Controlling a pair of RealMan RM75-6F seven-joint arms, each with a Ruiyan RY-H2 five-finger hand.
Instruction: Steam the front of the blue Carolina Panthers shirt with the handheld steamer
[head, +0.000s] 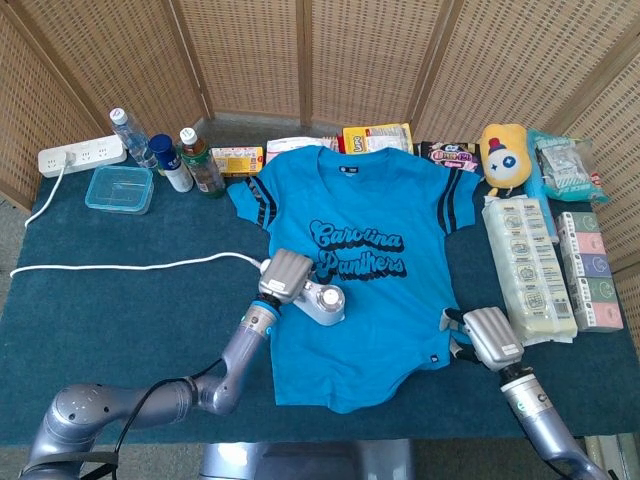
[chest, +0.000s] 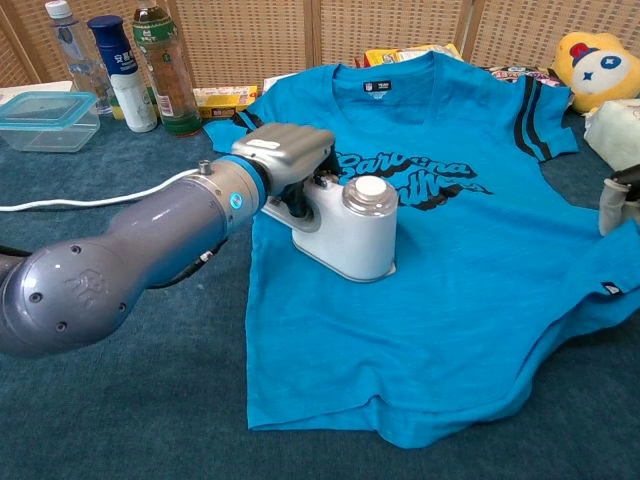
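Note:
The blue Carolina Panthers shirt (head: 365, 235) lies flat, front up, in the middle of the table; the chest view shows it too (chest: 470, 290). My left hand (head: 283, 277) grips the handle of the white handheld steamer (head: 322, 300), which rests on the shirt just left of and below the black lettering. In the chest view, that hand (chest: 285, 160) wraps the steamer (chest: 350, 235) from behind. My right hand (head: 490, 335) sits at the shirt's lower right side edge, fingers pinching the fabric; the chest view cuts it off at the frame edge (chest: 620, 195).
The steamer's white cord (head: 130, 266) runs left to a power strip (head: 82, 155). A clear box (head: 119, 188) and bottles (head: 180, 160) stand at back left. Snack packs (head: 377, 138) line the back. A yellow plush (head: 503, 157) and boxed goods (head: 527, 268) fill the right side.

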